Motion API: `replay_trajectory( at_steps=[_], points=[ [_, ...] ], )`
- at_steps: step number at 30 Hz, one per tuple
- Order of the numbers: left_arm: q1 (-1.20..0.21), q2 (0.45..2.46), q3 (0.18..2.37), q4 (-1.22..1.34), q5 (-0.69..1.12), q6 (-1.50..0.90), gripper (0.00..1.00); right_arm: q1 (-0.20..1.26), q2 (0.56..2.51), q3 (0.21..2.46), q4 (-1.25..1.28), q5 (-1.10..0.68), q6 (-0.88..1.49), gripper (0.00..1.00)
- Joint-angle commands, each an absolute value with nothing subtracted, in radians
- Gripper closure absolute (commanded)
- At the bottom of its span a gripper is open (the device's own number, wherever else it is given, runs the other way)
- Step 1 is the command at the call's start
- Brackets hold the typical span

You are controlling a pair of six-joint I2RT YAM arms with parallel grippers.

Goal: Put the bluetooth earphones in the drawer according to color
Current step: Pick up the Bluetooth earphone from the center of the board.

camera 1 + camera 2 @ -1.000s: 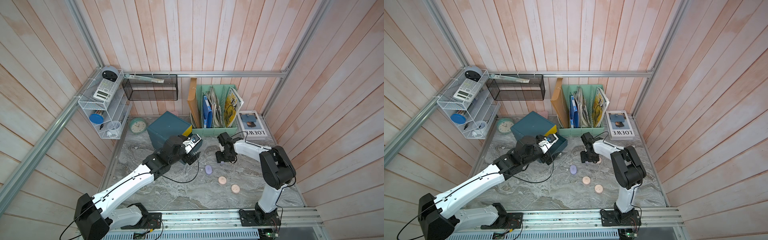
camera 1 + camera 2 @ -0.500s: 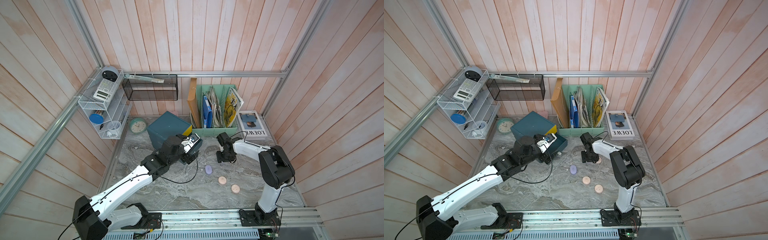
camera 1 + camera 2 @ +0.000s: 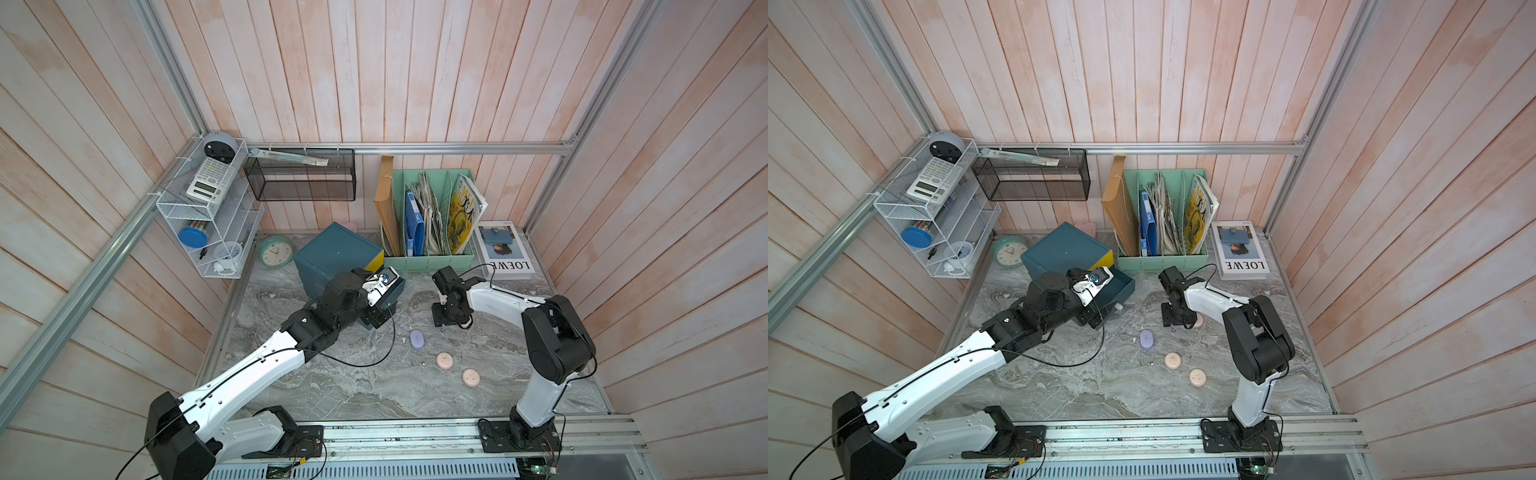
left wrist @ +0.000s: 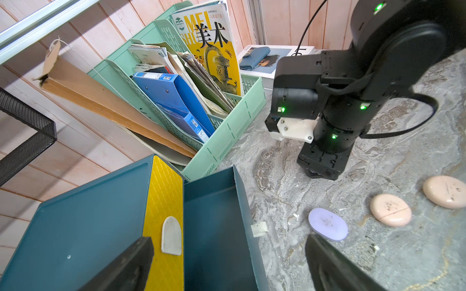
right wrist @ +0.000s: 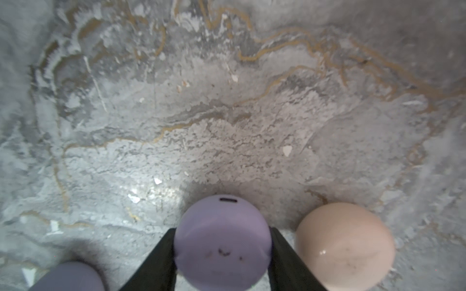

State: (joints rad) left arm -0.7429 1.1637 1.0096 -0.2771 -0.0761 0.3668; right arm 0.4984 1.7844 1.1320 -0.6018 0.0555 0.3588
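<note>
Grey marble table point(image 3: 332, 386) fills my screen. At eleven o'clock sits the dark teal plastic chest point(image 3: 336, 253). One teal drawer point(image 4: 216, 214) is pulled out, I think so cases can drop in. My left arm leans over it, and the left gripper point(image 4: 228, 245) is spread wide, holding nothing. At one o'clock my right arm points straight down, and the right gripper point(image 5: 222, 234) squeezes a small round lilac earphone case point(image 5: 222, 216). A pale pink case point(image 5: 344, 244) lies just beside it.
</note>
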Motion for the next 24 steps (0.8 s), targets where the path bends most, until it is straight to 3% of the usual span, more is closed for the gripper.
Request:
replay_trajectory(
  at_steps=[1,24],
  points=[
    [-0.715,1.127,1.013,-0.28,-0.097,0.379,0.0,0.507,1.723,1.135,-0.595,0.068,0.375,1.0],
    [-0.594,1.102,1.001,-0.27,-0.086,0.37,0.0,0.577,1.465,1.129,-0.426,-0.04,0.337,1.0]
  ],
)
